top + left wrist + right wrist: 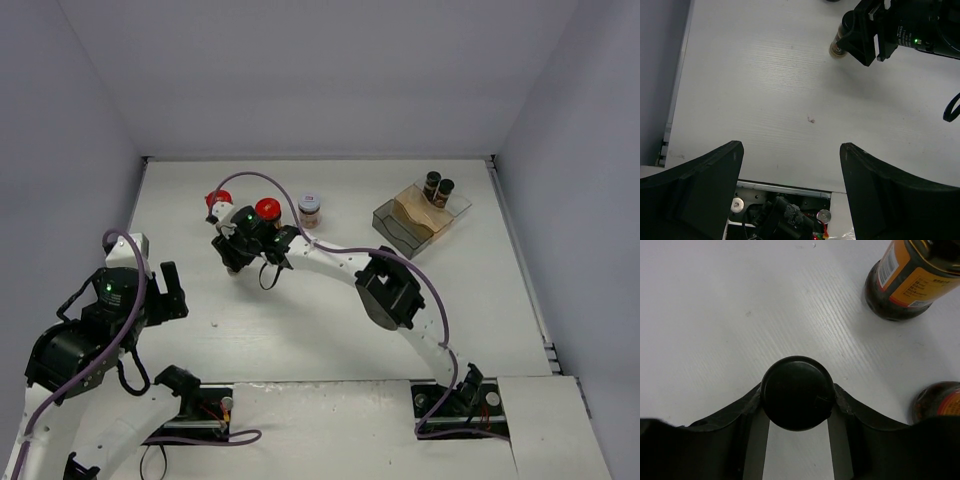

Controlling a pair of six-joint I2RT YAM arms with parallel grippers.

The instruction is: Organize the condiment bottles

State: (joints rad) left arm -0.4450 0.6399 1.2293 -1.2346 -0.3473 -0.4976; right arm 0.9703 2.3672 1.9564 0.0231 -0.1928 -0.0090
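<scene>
My right gripper (240, 256) is shut on the black cap of a slim dark bottle (797, 392), with both fingers against the cap's sides. The bottle's base (836, 48) shows at the table surface in the left wrist view. Two dark jars with red lids (219, 200) (266, 208) stand just behind this gripper. Their orange labels show in the right wrist view (912, 280) (939, 400). A white-lidded pinkish jar (311, 208) stands to their right. Two more black-capped bottles (432, 183) (446, 188) stand in the tray. My left gripper (790, 165) is open and empty above the near left table.
The clear smoky tray (386, 222) sits at the back right of the table. A small speck (811, 119) lies on the white table between the arms. Grey walls close in the table at the back and sides.
</scene>
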